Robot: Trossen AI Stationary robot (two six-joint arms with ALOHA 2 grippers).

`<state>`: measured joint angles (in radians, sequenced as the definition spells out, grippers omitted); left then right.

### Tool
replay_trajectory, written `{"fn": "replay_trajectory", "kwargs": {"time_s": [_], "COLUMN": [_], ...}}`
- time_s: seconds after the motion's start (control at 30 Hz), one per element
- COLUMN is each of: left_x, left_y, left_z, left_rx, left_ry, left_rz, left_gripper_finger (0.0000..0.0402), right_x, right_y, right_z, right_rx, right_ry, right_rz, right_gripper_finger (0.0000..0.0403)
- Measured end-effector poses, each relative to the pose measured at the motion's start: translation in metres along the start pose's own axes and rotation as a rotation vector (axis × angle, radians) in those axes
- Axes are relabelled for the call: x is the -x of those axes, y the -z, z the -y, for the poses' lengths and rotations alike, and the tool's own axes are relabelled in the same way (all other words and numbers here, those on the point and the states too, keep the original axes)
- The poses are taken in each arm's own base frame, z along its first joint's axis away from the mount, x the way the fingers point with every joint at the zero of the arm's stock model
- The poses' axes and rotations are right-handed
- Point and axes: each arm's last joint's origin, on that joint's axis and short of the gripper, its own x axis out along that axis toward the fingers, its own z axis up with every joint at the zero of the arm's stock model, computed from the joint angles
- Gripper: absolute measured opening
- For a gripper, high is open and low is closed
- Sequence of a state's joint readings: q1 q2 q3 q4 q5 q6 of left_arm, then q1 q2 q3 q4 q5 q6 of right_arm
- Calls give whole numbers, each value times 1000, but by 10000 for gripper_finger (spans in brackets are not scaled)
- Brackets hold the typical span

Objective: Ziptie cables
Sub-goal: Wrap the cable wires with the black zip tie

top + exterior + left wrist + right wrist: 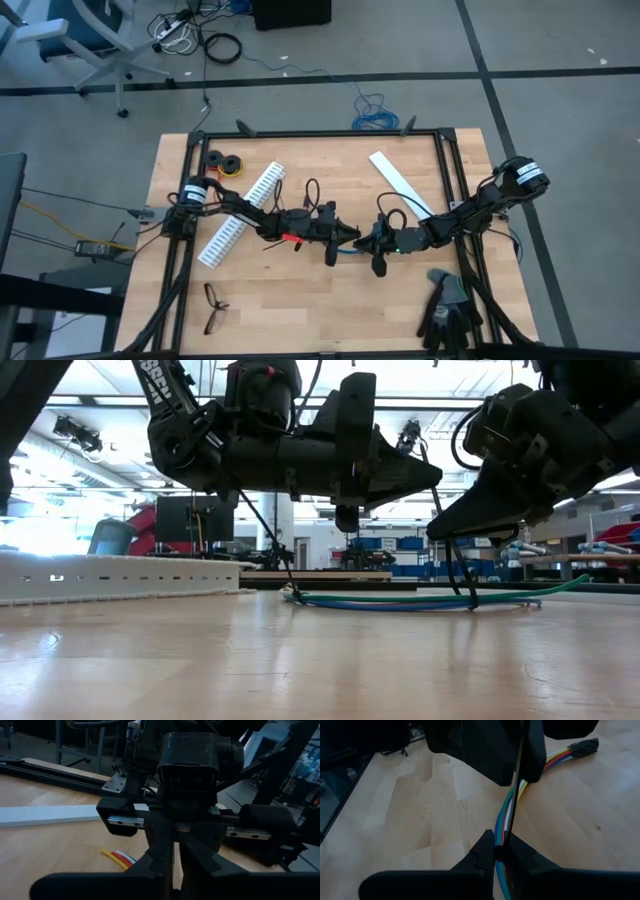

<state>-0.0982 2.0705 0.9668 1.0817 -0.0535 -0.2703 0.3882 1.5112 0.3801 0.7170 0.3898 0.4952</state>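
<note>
I hold ziptie (516, 780) in clamped right gripper (501, 851) over cables (506, 812); left gripper (173, 865) nearly shut, contents unclear. Risk: ziptie slips free.

A robotics lab or workshop: a wooden table (300, 300) in a black metal frame (320, 133) stands on grey carpet tiles, an office chair (90, 40) and loose floor cables (200, 40) at the far left, with monitors (195, 520) and blue storage bins (400, 545) beyond under ceiling strip lights.

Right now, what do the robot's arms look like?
Both arms are dark, jointed tubes. The left arm and the right arm each have white bands near the shoulder and thin black cables looping along them. Each ends in two dark, pointy fingers.
</note>
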Motion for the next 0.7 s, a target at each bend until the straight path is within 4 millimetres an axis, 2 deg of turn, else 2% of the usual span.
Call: {"fn": "replay_trajectory", "kwargs": {"time_s": [0.13, 0.27, 0.57, 0.7], "left_x": [0, 0, 0, 0], "left_y": [0, 0, -1, -4], "left_z": [0, 0, -2, -4], "left_rx": [-14, -52, -26, -1], "left_ry": [0, 0, -4, 6], "left_rz": [-1, -1, 1, 22], "left_gripper_finger": [48, 9, 2, 2], "right_x": [0, 0, 0, -1], "right_y": [0, 0, 0, -2], "right_z": [0, 0, 1, 2], "right_rx": [0, 0, 0, -5], "right_ry": [0, 0, 10, 17], "right_rz": [0, 0, 5, 12], "right_gripper_finger": [21, 21, 36, 26]}}
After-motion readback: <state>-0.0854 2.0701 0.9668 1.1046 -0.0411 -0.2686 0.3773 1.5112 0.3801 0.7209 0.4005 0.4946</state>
